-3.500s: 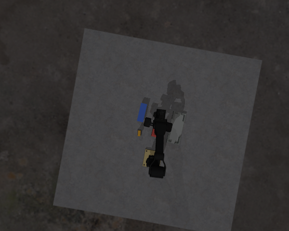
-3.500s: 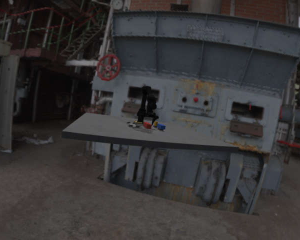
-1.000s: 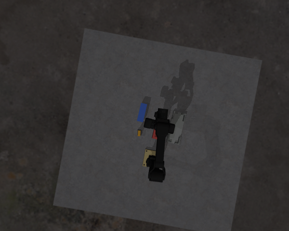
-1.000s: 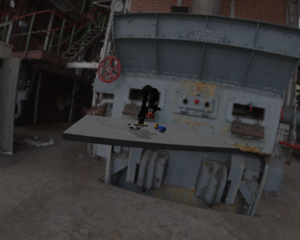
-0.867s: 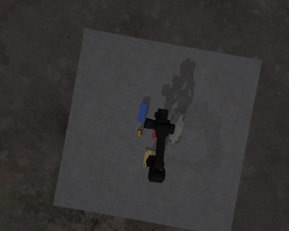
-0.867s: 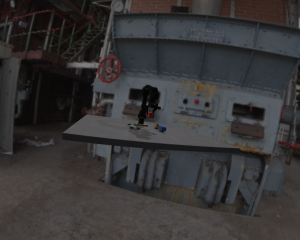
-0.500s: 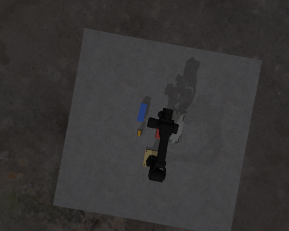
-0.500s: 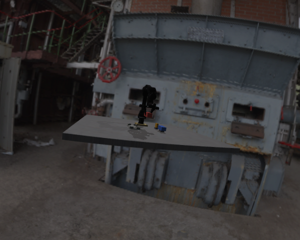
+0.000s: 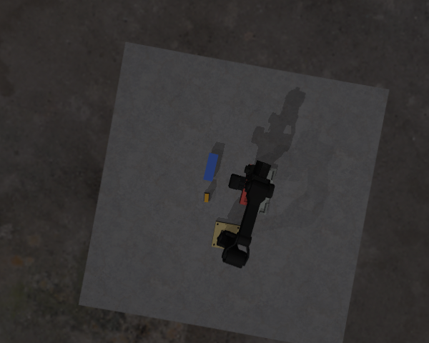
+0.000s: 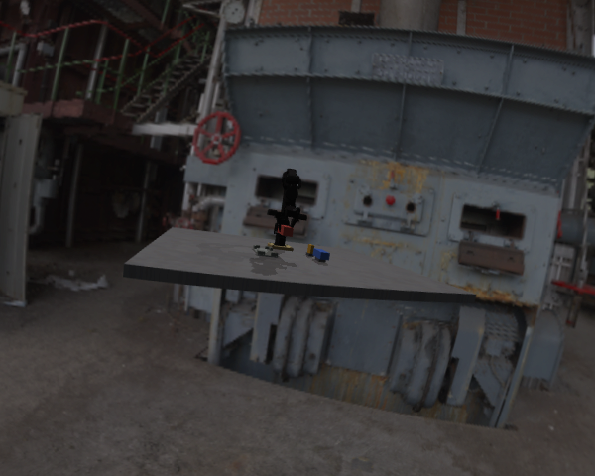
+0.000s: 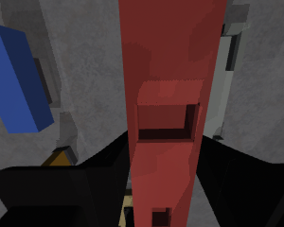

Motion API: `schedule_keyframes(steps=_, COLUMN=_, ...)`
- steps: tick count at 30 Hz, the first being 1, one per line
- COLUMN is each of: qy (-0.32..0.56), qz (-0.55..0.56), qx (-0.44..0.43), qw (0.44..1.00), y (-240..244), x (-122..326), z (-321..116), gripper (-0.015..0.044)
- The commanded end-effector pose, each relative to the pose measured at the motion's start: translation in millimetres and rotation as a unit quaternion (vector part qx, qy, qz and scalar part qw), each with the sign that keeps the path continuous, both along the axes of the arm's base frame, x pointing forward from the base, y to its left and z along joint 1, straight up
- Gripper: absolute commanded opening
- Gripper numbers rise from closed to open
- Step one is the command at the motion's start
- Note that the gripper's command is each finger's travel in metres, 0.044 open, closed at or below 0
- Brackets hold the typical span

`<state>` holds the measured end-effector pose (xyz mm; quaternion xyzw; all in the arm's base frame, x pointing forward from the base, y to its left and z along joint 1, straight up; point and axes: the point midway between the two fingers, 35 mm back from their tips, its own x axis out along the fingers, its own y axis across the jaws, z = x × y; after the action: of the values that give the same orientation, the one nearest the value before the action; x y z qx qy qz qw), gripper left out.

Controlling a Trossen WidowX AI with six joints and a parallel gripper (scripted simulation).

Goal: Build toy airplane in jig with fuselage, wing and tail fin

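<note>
The long red fuselage block (image 9: 243,196) (image 10: 286,231) (image 11: 165,165) is held above the table (image 9: 151,239) (image 10: 210,264) by the black two-finger gripper (image 11: 157,132), its fingers closed on it.

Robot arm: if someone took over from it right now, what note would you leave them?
Tool: shut on the red fuselage, held above the table.
Cradle: on the table, partly below the arm.
Blue wing and orange tail fin: on the table, off to one side.
Done: fuselage picked up; both its sockets are unfilled.
Left: seat fuselage, fit wing, fit fin, let go, move clear.
</note>
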<state>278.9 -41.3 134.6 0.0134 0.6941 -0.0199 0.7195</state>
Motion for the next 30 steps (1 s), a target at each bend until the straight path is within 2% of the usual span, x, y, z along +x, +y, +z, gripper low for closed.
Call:
schedule_keyframes(steps=1, qy=0.002, qz=0.001, qx=0.001, qw=1.0, y=-11, x=0, z=-6, gripper=0.0)
schedule_keyframes(steps=28, qy=0.002, qz=-0.005, qx=-0.002, qw=1.0, y=-84, x=-6, z=-39, gripper=0.0)
schedule_keyframes(steps=30, qy=0.002, qz=-0.005, qx=-0.002, qw=1.0, y=-84, x=-5, z=-39, gripper=0.0053)
